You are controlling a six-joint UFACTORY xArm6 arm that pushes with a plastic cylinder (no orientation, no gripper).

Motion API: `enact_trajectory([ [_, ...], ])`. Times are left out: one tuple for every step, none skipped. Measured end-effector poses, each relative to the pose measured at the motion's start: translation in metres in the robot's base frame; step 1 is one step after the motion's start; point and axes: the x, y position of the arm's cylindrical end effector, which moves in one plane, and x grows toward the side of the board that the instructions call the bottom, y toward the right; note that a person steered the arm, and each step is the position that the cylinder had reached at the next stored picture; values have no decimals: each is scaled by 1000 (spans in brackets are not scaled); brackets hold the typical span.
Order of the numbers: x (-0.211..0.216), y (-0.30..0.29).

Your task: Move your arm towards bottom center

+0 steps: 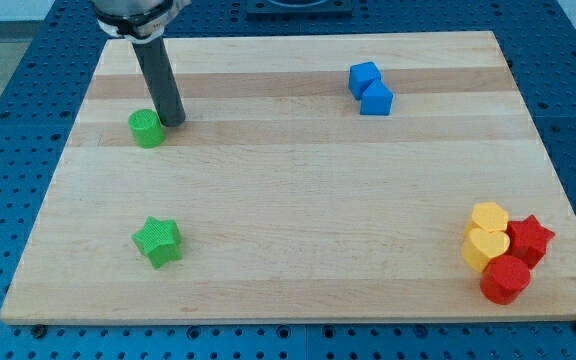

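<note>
Standing in the view's upper left, the rod is seen with my tip (175,122) on the wooden board (298,180), just beside the green cylinder (147,128), at that block's right edge; contact cannot be told. No pincer is fitted, so no opening is recorded. A green star (157,241) is noted below, well apart. Two blue blocks (370,88), a cube and a triangle, touching, are logged at the top, right of centre. Clustered touching at lower right: yellow hexagon (489,217), yellow heart (485,247), red star (530,238), red cylinder (506,279).
</note>
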Motion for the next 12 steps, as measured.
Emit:
enact_trajectory([
  [-9,-4],
  [-9,-8],
  [-9,-9],
  [-9,-9],
  [-7,12],
  [24,83],
  [33,84],
  [103,84],
  [105,84],
  [105,84],
  [131,96],
  [173,102],
])
